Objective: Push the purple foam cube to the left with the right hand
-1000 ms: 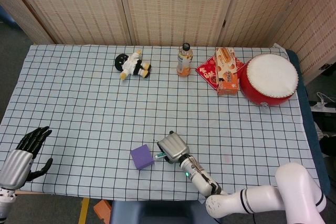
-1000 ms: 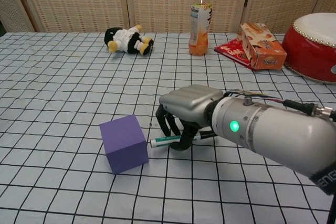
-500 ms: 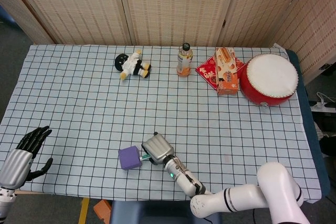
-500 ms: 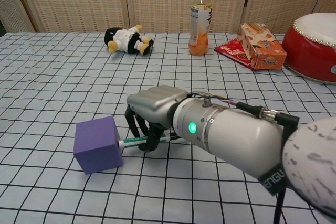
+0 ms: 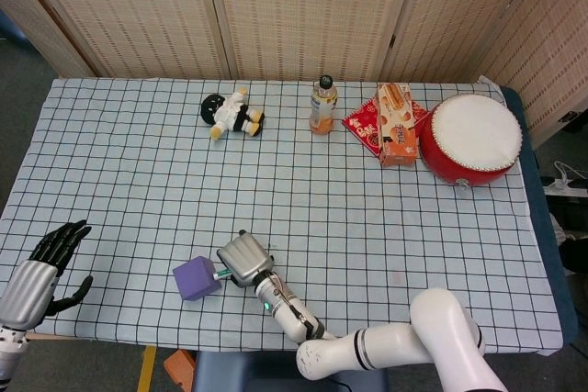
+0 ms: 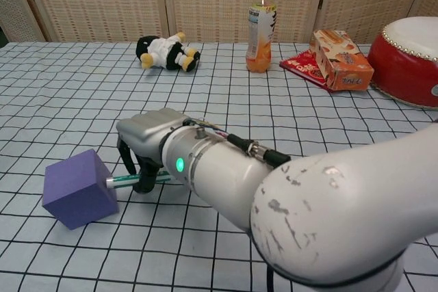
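Purple foam cube: sits near the front edge of the table, left of centre, tilted a little on the checked cloth; in the head view it shows at.
Right hand: silver back up, dark fingers curled down around a green and white pen-like stick; the stick's tip touches the cube's right face. The hand itself lies just beside the cube, on its right.
Right arm: white and grey, with a green light near the wrist, reaching across the front of the table from the right.
Left hand: at the front left corner, over the cloth, dark fingers spread apart, holding nothing, well apart from the cube.
Tablecloth: white with a dark grid, covering the whole table.
Plush doll: black, white and yellow, lying on its side at the far left of centre.
Drink bottle: upright, orange liquid, black cap, far centre.
Snack box: orange, lying on a red packet, right of the bottle.
Red drum: white skin on top, far right, just beside the box.
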